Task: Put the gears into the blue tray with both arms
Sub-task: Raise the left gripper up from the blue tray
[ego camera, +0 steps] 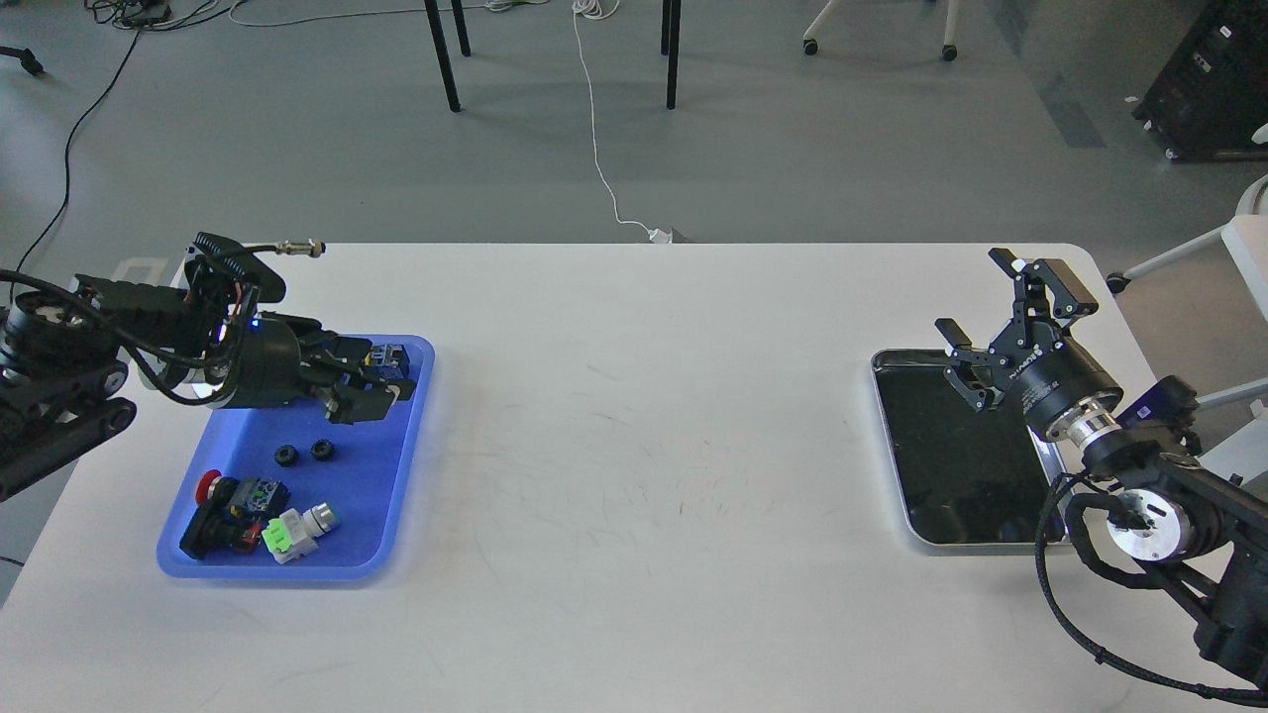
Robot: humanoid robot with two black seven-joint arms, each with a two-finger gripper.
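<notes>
Head view: the blue tray (381, 515) sits at the table's (634, 446) left side. Two gears (286, 456) (322, 450) lie side by side on its floor, near the middle. A red-capped push button (223, 505) and a green-and-white switch block (292, 530) rest at the tray's near end. The left gripper (381, 381) hangs over the tray's far end, dark and foreshortened; its jaws are open, and it partly hides a small blue-black part (394, 356). The right gripper (1001, 302) hovers over the metal tray's (892, 456) far edge, jaws spread, nothing between them. The right arm covers that tray's right rim.
</notes>
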